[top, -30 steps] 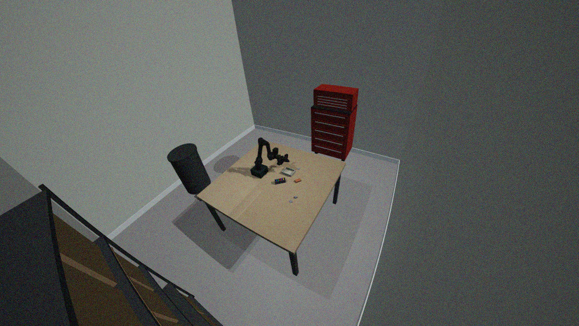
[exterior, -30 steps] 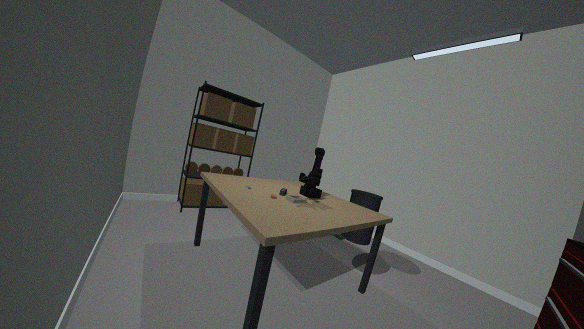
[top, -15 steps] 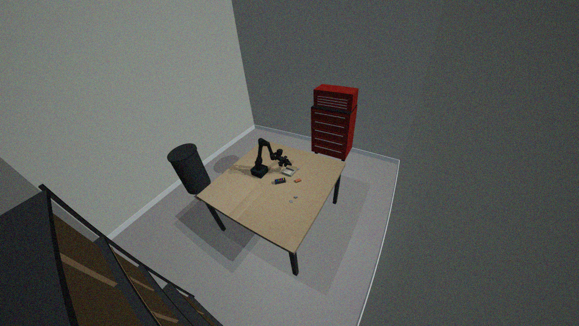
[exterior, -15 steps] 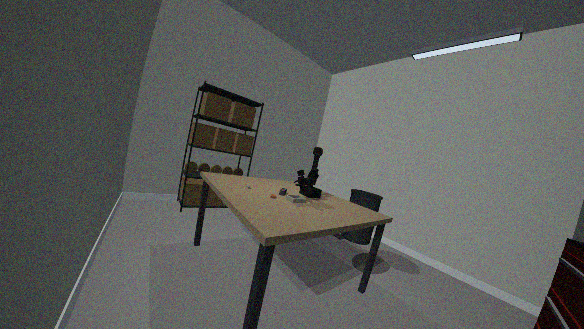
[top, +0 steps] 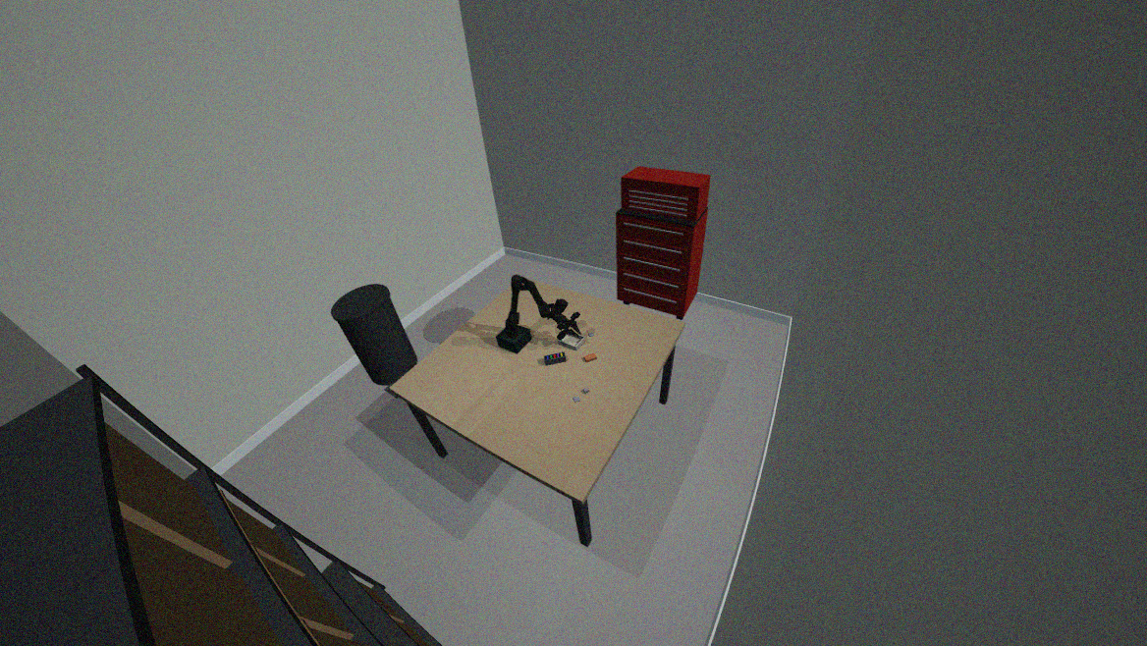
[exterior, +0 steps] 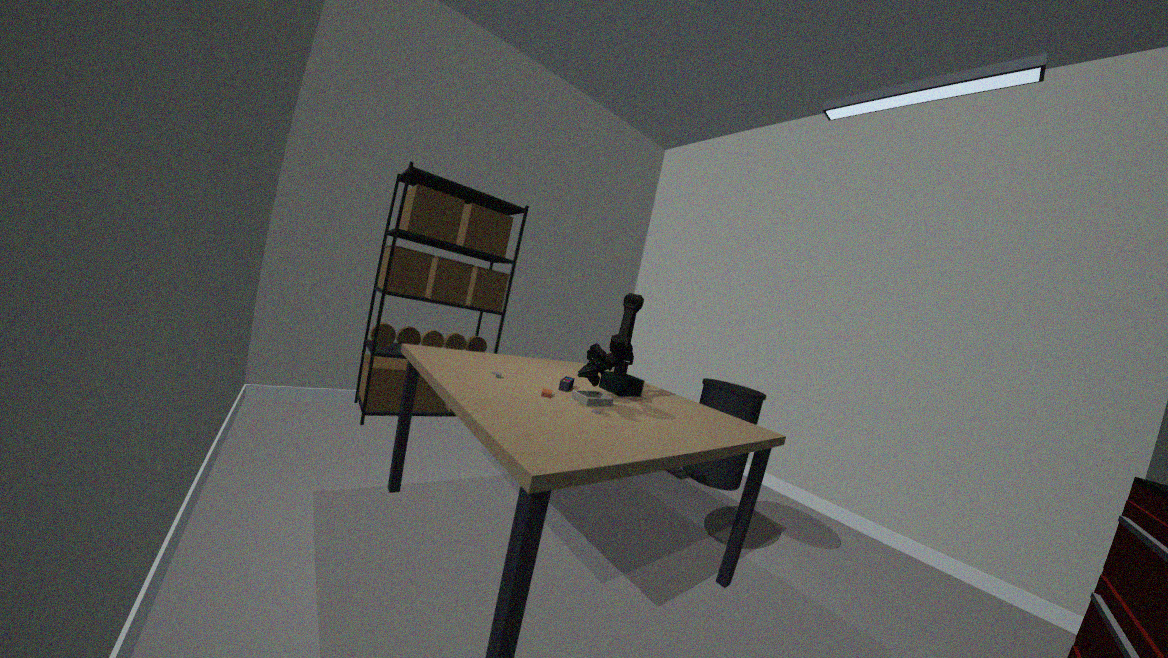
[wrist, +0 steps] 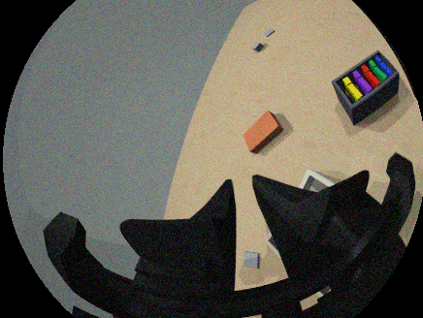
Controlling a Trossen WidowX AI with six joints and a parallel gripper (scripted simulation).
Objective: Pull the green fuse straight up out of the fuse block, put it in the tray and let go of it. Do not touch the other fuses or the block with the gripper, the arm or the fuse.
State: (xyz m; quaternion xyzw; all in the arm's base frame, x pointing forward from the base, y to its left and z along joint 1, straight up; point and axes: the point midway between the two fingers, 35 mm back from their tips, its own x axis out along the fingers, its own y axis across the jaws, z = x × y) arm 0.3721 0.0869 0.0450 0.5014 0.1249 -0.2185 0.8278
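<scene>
The green fuse is seated in the fuse block among the other fuses. The tray is located nearby, partly hidden beneath the tool. The tool is held slightly parted with nothing gripped, above the tabletop.

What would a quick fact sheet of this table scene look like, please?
Gripper: slightly open, holding nothing, above the tray
Green fuse: seated in the fuse block
Fuse block: dark box, five coloured fuses in a row
Tray: mostly hidden by the fingers
Orange block: flat on the table
</scene>
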